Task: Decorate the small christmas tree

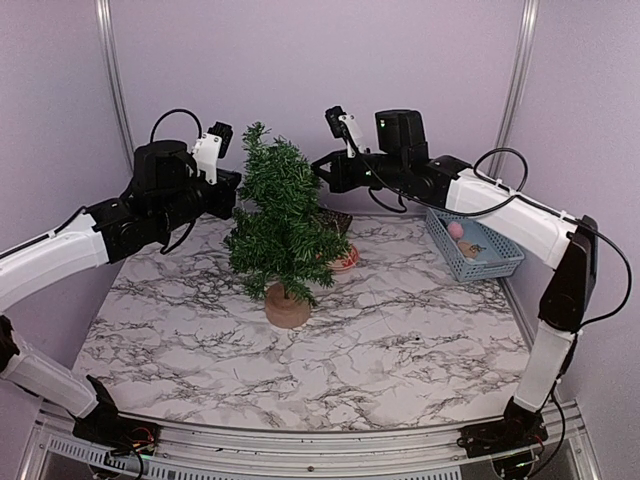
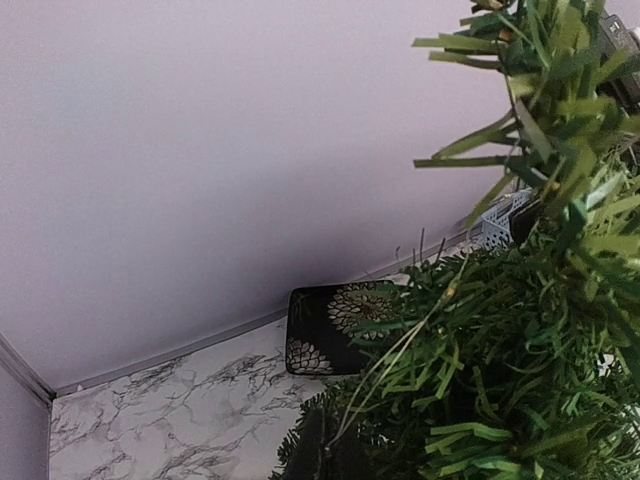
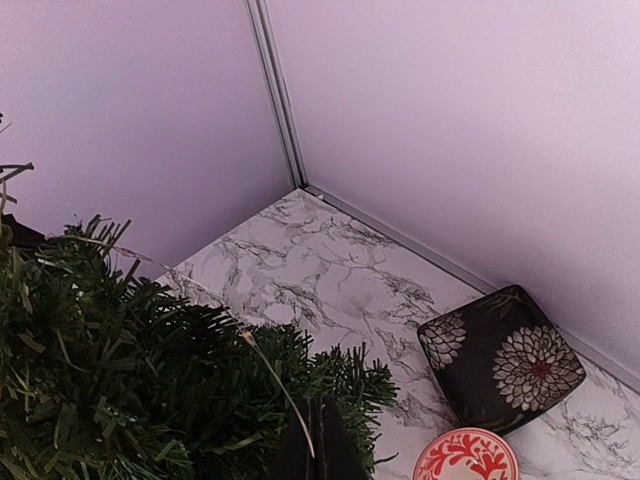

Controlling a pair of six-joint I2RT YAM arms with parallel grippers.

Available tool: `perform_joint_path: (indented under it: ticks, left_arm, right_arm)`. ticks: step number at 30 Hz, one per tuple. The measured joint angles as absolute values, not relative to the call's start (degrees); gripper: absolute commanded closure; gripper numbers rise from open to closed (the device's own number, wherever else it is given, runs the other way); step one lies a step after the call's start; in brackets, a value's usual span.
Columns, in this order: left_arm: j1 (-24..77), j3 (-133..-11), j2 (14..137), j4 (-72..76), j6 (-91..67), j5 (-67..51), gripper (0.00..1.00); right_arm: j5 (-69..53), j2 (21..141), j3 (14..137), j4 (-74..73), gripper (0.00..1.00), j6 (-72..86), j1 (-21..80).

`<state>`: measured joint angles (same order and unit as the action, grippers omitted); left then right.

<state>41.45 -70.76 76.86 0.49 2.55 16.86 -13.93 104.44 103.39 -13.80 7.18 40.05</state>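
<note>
Nearest, bare marbled counter (image 1: 400, 340). Then the round tan base (image 1: 288, 306) of the small christmas tree (image 1: 280, 215), standing about mid-counter, slightly toward the back. Upright, long axis vertical, tip pointing up and leaning a touch toward the left arm's side.

Left pincer (image 1: 230, 188) pressed together at the upper branches on the tree's left flank, tips lost in the needles. Right pincer (image 1: 322, 170) likewise pressed together, just beside the top on the right. From the right wrist, a thin pale strand (image 3: 275, 385) running across the needles down to the closed fingertips; nipped or merely lying there, cannot tell.

Judging by that, probably draping something fine over the upper boughs. To do it well:
- Keep both arms high and light.
- Travel along the branches rather than against them.
- Avoid any sideways push on so narrow a base.
- Let go only with the strand settled among the needles.

Farther back, a red-patterned dish (image 1: 345, 262) and a dark floral box (image 3: 500, 358). At the far right, a blue basket (image 1: 478, 268) with small trinkets (image 1: 456, 230) inside.
</note>
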Motion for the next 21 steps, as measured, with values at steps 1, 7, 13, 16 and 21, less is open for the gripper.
perform_joint_path:
  ticks: [1,7,13,16,21]
  left_arm:
    - [41.5,-70.2,76.9,1.3,2.5,16.8,1.00]
    - [41.2,-65.1,76.1,6.4,1.6,16.3,1.00]
    - [41.2,-63.0,75.9,8.4,-0.1,15.2,1.00]
    - [41.2,-62.5,75.9,9.2,-0.9,15.0,1.00]
    - [41.2,-61.7,75.9,9.7,-1.3,14.2,1.00]
  right_arm:
    - [-14.1,104.4,103.4,-13.8,1.00,7.2,40.0]
    - [-15.3,103.4,102.4,-13.8,1.00,7.2,39.4]
    - [-16.6,103.0,101.9,-13.7,1.00,7.2,38.9]
    - [-17.2,102.8,101.3,-13.6,0.98,7.2,38.9]
    - [-18.7,101.4,99.3,-13.4,0.76,7.5,38.5]
